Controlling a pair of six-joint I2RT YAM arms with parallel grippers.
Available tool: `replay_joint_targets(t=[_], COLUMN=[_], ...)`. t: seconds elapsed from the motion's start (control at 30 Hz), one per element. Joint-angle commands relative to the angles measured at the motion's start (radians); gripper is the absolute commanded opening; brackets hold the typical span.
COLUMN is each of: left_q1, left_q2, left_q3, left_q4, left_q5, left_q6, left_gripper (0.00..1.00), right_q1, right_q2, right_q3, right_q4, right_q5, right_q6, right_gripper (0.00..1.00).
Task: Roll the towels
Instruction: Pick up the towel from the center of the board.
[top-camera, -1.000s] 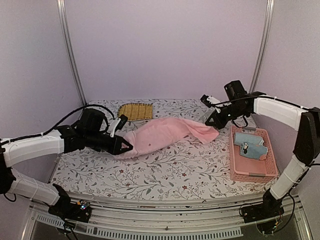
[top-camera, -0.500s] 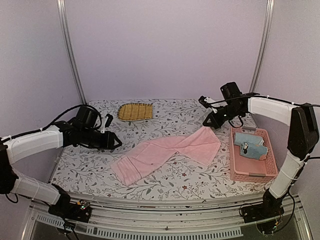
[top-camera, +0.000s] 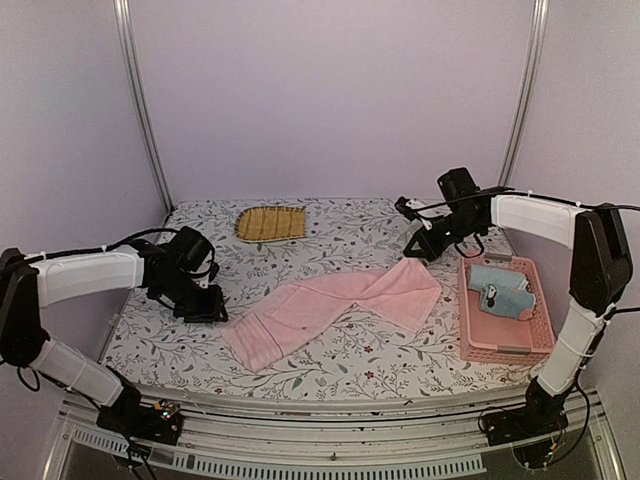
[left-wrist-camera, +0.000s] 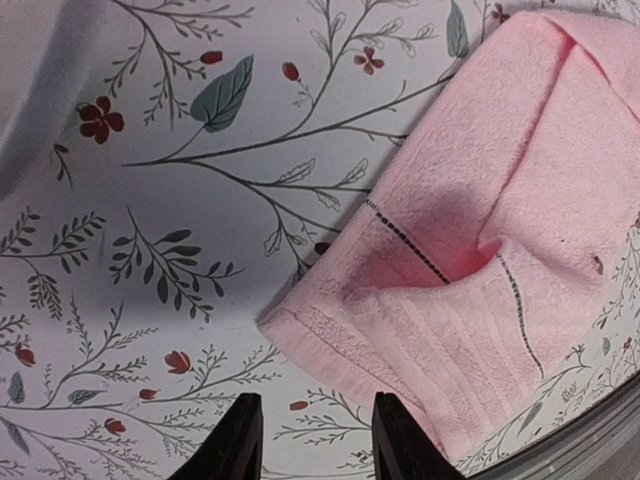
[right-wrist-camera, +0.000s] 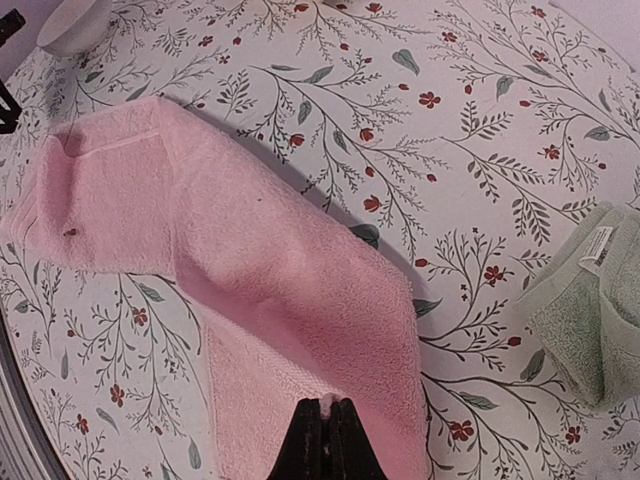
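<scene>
The left gripper (left-wrist-camera: 315, 447) is hovering with its fingers spread and nothing between them, just above the flowered table (left-wrist-camera: 150, 250). The near end of the pink towel (left-wrist-camera: 470, 250) is lying immediately ahead of the tips and to one side, creased and doubled at its corner. At the towel's opposite end, the right gripper (right-wrist-camera: 325, 430) is pinching the edge between fingers pressed together, holding that end slightly raised. The step appears to be straightening the towel for rolling. The left fingers would do well to take the doubled corner, flatten it and start a tight, even roll while the right gripper is holding the strip taut. Just beside the right gripper, a sage green towel (right-wrist-camera: 580, 300) is lying on the table. Beyond it, the pink basket (top-camera: 505, 350) is holding pale blue cloth (top-camera: 497, 278), bundled; its exact form cannot be told.
</scene>
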Motion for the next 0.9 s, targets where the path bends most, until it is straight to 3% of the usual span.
replay_joint_targets(t=[0.0,0.6,0.87], left_q1=[-0.015,-0.045,-0.070], left_q2=[0.061,0.275,0.307], left_q3=[-0.023,-0.005,-0.003], left_q4=[-0.017,0.076,0.043], left_q5=[-0.003,-0.099,-0.145], left_q6=[-0.011,-0.026,-0.016], left_gripper=[0.41,0.41,0.21], right_q1=[-0.003,-0.003,-0.003], right_q2=[0.024,0.018,0.025], right_q3=[0.038,0.030,0.030], right_q4=[-0.012,-0.014,-0.018], right_q5=[-0.031,-0.061,-0.066], right_q6=[0.005,0.003,0.005], right_gripper=[0.02,0.02,0.02])
